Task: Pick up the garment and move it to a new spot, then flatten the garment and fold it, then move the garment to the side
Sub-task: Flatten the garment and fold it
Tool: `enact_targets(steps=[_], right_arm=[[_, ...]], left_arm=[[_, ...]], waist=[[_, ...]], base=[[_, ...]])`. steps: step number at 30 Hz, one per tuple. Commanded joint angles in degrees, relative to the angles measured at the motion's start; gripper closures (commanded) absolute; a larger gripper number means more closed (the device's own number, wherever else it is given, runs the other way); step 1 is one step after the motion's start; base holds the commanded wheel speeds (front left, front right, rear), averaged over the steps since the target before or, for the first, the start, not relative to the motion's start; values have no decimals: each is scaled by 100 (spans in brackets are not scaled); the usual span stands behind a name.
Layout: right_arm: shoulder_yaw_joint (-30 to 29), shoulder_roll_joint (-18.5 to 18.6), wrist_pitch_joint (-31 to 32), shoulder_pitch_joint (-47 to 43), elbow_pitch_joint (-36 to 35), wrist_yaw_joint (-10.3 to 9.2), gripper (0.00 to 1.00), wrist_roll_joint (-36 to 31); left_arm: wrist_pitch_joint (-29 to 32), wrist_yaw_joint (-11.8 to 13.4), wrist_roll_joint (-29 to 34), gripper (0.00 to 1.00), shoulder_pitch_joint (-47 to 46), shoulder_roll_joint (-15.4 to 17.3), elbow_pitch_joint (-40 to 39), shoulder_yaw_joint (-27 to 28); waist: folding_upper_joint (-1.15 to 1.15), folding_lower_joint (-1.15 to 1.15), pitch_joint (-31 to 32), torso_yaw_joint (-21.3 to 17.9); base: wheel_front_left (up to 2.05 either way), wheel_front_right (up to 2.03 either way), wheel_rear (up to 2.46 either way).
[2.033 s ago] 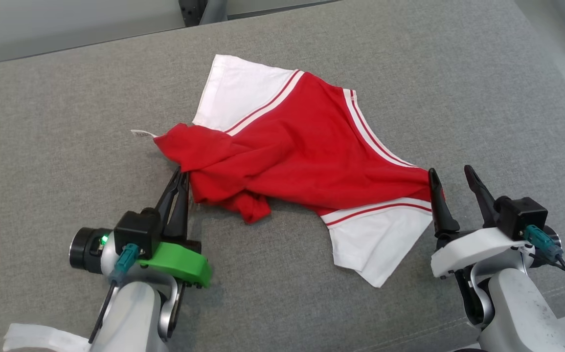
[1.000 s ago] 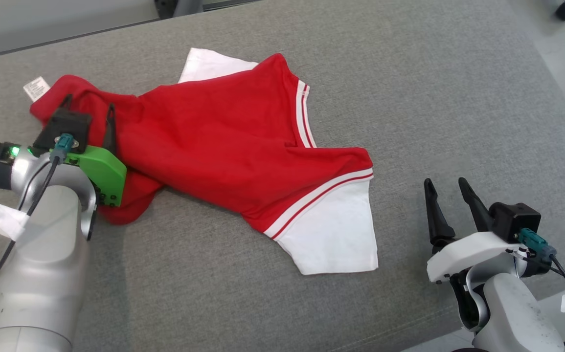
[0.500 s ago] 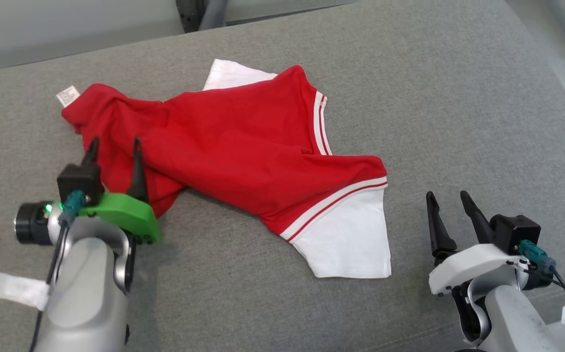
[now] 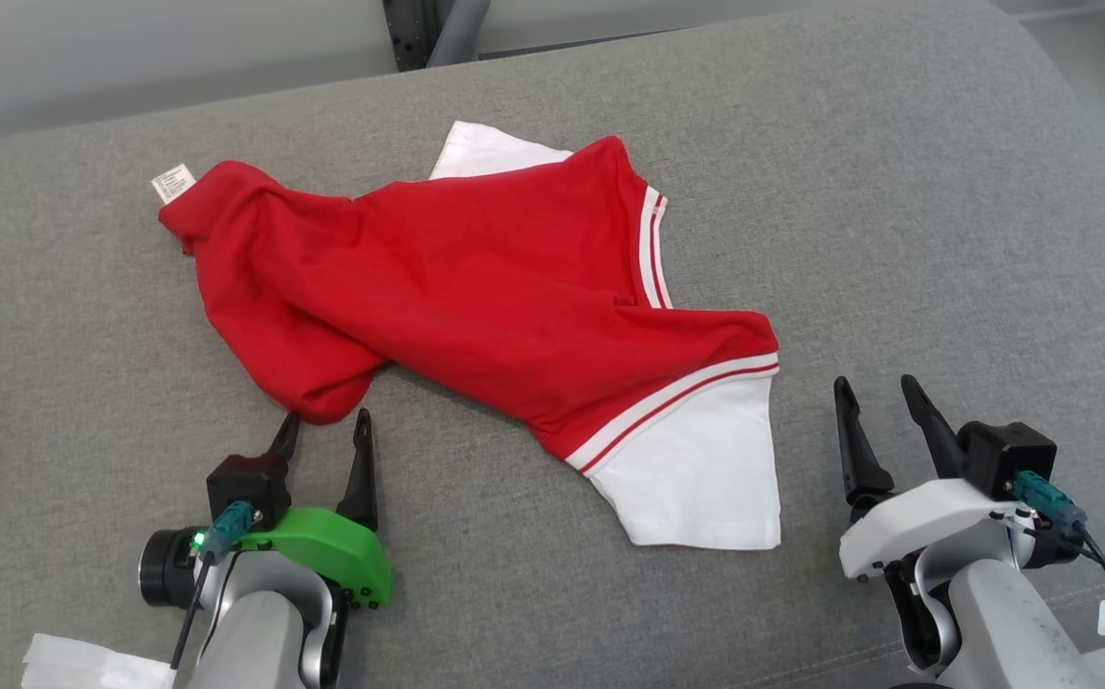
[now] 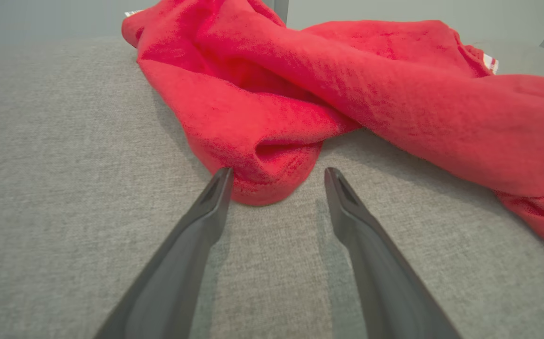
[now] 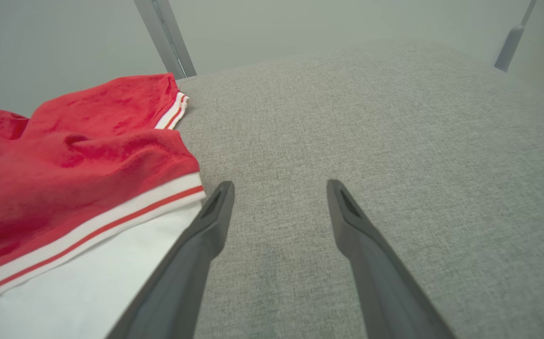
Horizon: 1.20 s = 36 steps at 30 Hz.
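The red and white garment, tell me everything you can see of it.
The garment is a red T-shirt, seemingly soft knit, with white sleeves edged in red-and-white stripes and a white label at its far-left corner. It lies crumpled and twisted, not flattened, on the grey fabric surface, one white sleeve spread flat nearest the robot, the other peeking out behind. The open left gripper points at its rolled near fold; the open right gripper sits beside the near sleeve, apart.
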<state>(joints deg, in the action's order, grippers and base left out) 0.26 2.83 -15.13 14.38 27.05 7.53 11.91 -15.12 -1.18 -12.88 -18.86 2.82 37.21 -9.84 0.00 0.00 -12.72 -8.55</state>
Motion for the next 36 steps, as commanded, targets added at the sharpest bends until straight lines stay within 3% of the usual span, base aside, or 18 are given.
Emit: enact_targets(steps=[1,8,9,12,13,14,24,31,36], right_arm=[[-11,18,-2,5,-7,-8,0,-53],[-44,17,-2,102,-38,-8,0,-56],[-52,18,-2,107,-45,-8,0,-55],[-80,17,-2,93,-56,-8,0,-55],[-90,17,-2,91,-55,-8,0,-59],[-100,17,-2,86,-45,-8,0,-56],[-98,19,-2,-152,30,-8,0,89],[-10,20,-2,-340,109,-8,0,288],[4,21,-2,-473,164,-8,0,412]], left_arm=[[-4,33,-75,0,23,19,14,-10],[-1,278,-326,0,-236,24,205,95],[-1,260,-306,8,-260,21,192,128],[-2,182,-199,62,-310,22,117,170],[-3,155,-170,89,-315,22,61,186],[-3,122,-161,100,-307,23,-7,205],[-4,-87,133,100,51,23,-921,223],[-3,-230,778,100,75,280,-1680,230],[-3,-322,997,100,28,451,-1720,100]], waist=[[0,0,-74,-74],[0,0,-229,-215],[0,0,-242,-222],[0,0,-262,-216],[0,0,-263,-202],[0,0,-256,-180],[0,0,233,397],[0,0,699,839],[0,0,899,1015]], base=[[0,0,0],[0,0,0],[0,0,0],[0,0,0],[0,0,0],[0,0,0],[0,0,0],[0,0,0],[0,0,0]])
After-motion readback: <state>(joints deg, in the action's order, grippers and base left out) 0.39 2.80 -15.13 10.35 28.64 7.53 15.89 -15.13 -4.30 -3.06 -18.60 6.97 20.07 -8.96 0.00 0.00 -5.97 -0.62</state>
